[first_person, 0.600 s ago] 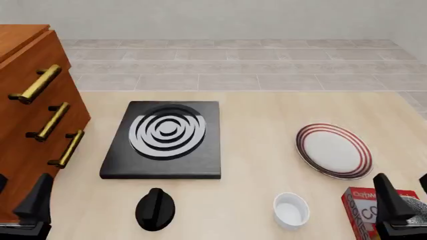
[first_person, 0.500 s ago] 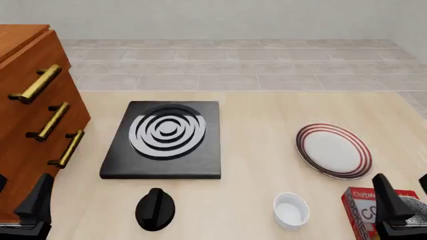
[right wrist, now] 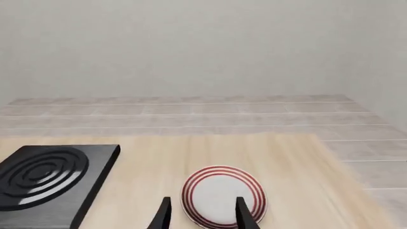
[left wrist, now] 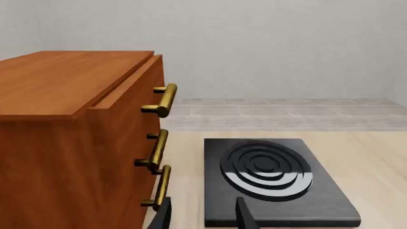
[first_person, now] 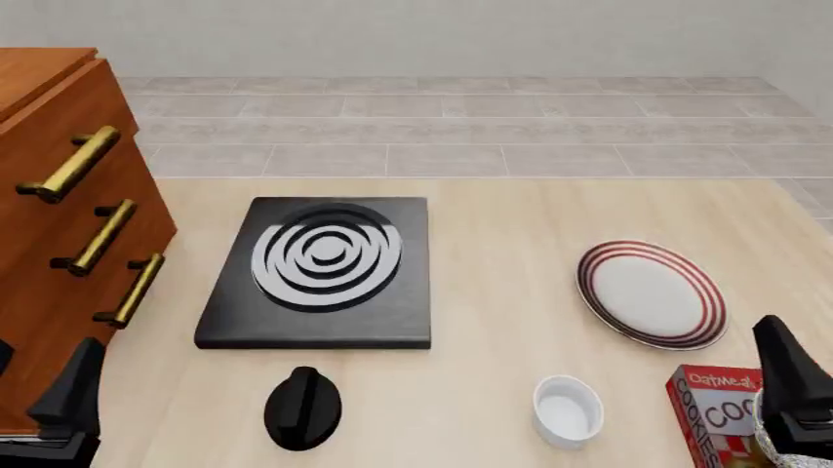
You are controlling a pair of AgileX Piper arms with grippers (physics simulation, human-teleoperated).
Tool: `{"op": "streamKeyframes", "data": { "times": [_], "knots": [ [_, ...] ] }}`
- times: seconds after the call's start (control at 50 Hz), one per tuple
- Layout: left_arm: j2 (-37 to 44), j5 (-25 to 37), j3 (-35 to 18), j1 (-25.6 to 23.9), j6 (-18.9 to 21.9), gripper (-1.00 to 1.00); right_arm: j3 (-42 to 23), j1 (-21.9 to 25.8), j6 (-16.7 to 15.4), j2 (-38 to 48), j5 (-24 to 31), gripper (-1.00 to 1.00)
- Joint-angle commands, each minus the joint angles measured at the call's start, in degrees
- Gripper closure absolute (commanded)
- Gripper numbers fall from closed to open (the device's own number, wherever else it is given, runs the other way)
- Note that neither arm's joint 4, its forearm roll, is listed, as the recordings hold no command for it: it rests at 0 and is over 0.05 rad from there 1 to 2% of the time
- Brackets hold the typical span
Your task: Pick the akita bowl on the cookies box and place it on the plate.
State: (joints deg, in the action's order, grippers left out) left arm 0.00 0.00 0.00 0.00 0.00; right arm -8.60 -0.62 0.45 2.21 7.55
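Right gripper (right wrist: 202, 214) jaws apart, akita bowl (first_person: 766, 454) seemingly just beneath

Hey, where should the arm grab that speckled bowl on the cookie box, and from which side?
Probably its rim, one finger inside, one outside, coming straight down with the open right gripper beside it. The akita bowl sits raised on the cookies box, and only a sliver shows, so side grips can't be judged.
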Motion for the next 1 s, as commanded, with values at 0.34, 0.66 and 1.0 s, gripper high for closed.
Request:
{"op": "streamKeyframes", "data": {
  "times": [0.34, 0.66, 1.0],
  "knots": [
    [0.0, 0.0, 0.0, 0.0, 0.0, -1.00, -31.6, -11.2, -7.6, 16.1, 28.1, -1.00],
    [0.0, 0.0, 0.0, 0.0, 0.0, -1.00, -37.8, -20.3, -9.9, 16.9, 38.8, -1.00],
    [0.0, 0.0, 0.0, 0.0, 0.0, -1.00, -39.7, -27.1, -10.3, 17.5, 45.0, -1.00]
  ]
}}
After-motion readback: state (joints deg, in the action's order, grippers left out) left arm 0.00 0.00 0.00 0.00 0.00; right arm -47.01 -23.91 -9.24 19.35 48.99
